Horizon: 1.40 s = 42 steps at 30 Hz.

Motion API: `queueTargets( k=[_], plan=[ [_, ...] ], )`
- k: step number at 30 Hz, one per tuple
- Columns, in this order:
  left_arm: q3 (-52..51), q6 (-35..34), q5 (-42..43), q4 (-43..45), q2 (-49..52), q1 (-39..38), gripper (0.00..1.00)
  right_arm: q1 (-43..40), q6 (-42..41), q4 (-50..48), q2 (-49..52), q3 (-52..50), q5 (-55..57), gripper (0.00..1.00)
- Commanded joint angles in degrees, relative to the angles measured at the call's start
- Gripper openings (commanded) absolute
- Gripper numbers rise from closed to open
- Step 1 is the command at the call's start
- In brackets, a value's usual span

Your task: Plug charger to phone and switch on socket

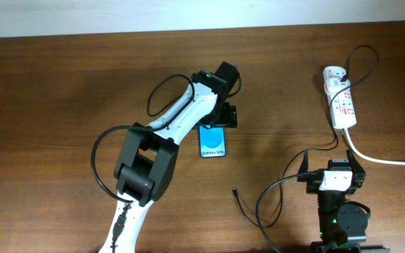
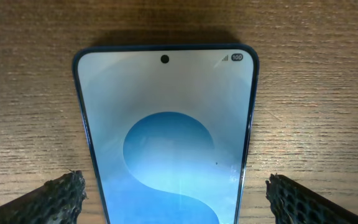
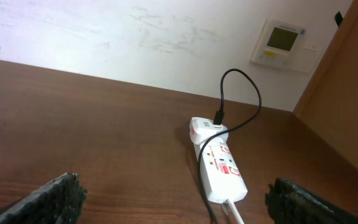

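dark wood table fills the room's middle. the phone lies flat on it near the centre, screen up. the left gripper hangs over the phone, spread wide, a finger on either side and gripping nothing. it should drop square and pinch the long edges, leaving the port end free. the charger tip lies loose at the phone's five o'clock, with its plug in the socket at two o'clock. the right gripper is spread and empty.

One phone, one charger cable, one socket
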<state>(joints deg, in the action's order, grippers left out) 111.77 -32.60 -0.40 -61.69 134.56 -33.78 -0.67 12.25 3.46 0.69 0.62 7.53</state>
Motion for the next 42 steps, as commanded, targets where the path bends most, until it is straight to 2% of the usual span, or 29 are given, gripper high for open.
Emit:
queueTargets(
  k=[1, 42],
  plan=[
    [0.8, -1.2, 0.1, -0.5, 0.5, -0.2, 0.99, -0.2, 0.2, 0.4, -0.3, -0.3, 0.7, 0.98],
    [-2.2, -2.7, -2.2, 0.5, 0.5, -1.3, 0.99, -0.2, 0.2, 0.4, -0.3, -0.3, 0.7, 0.99]
  ],
)
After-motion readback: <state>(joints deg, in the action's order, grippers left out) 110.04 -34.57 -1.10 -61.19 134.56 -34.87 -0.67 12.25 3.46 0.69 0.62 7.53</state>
